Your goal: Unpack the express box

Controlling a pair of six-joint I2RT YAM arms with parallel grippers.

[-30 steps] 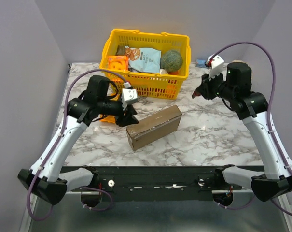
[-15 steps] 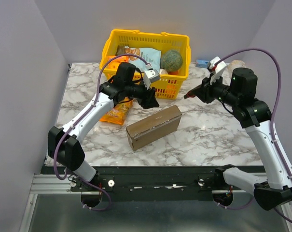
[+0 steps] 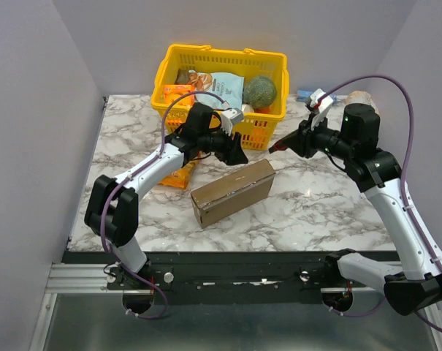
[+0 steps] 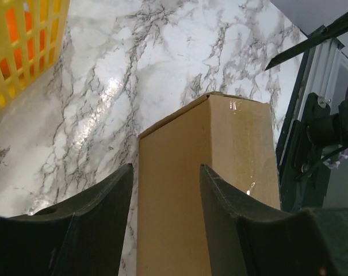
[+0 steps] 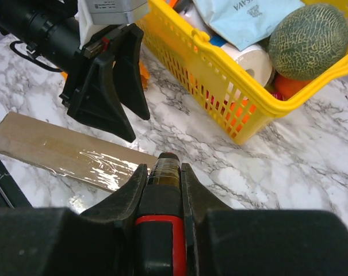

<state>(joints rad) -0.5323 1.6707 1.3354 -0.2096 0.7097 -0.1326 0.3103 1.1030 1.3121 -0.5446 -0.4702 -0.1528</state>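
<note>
The express box (image 3: 233, 191), plain brown cardboard with clear tape on its closed lid, lies slantwise in the middle of the marble table (image 3: 323, 205). My left gripper (image 3: 236, 153) hovers open just over the box's far end. In the left wrist view the box (image 4: 220, 190) shows between and below the dark fingers (image 4: 99, 218), untouched. My right gripper (image 3: 302, 139) is shut on a red and black cutter (image 5: 164, 230), whose tip (image 3: 276, 146) points left toward the box's far right corner. The right wrist view shows the box (image 5: 64, 152) below the left gripper (image 5: 113, 86).
A yellow basket (image 3: 268, 130) stands at the back, holding a melon (image 3: 261, 91), a blue bag (image 3: 219, 86) and an orange pack (image 3: 178, 93). An orange snack bag (image 3: 178, 174) lies on the table left of the box. A small blue item (image 3: 304, 95) sits at the back right.
My left arm has swung from the left side to the box's far end, its jaws widening a little. My right arm has shifted slightly left with the cutter.
</note>
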